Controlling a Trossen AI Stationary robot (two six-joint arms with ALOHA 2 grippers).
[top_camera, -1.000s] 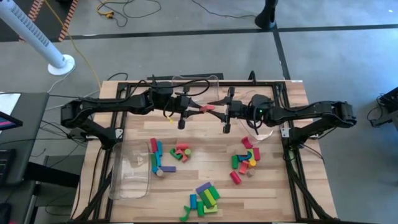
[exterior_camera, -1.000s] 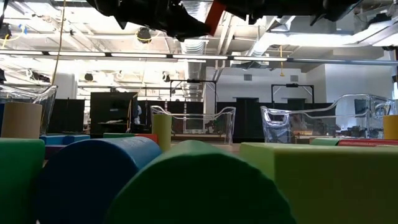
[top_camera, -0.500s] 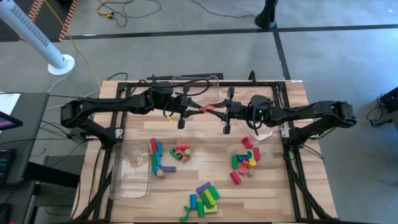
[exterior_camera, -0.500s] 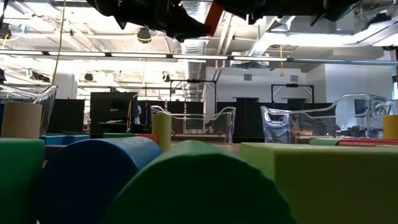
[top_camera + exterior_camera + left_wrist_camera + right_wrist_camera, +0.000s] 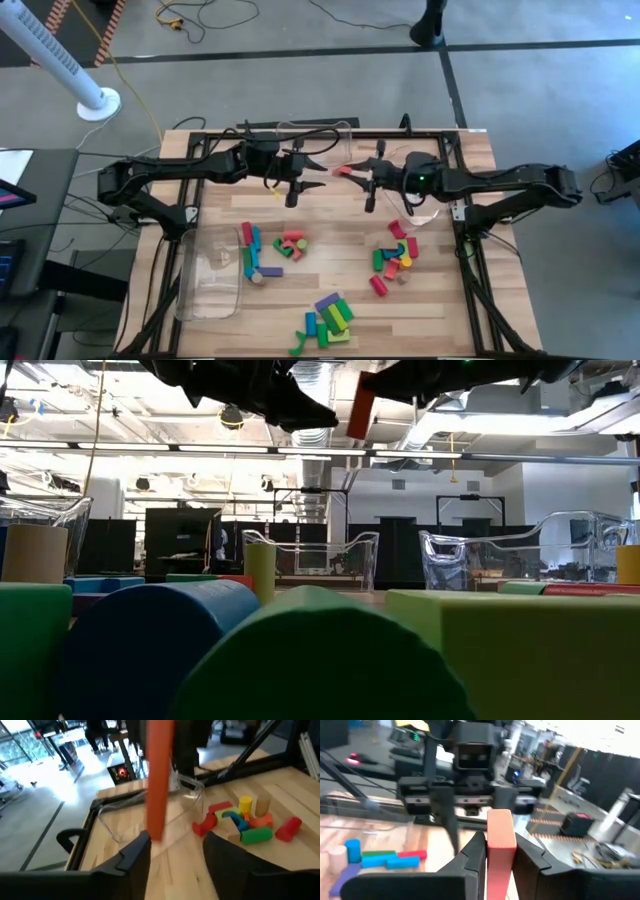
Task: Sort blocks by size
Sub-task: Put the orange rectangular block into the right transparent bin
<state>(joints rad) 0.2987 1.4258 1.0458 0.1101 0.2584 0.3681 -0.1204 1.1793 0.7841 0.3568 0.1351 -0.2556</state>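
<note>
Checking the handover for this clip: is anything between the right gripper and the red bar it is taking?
Nothing visible. The right gripper is shut on the red bar, held in the air above the table. The left gripper stands open, apart from it.

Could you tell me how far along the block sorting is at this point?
Early, by the look of it. Done: blocks lie in loose clusters on the table, but the clear bin holds none. In hand: the right gripper is shut on a red bar above the table; the left gripper faces it, open. Left: the colored blocks on the wood.
</note>
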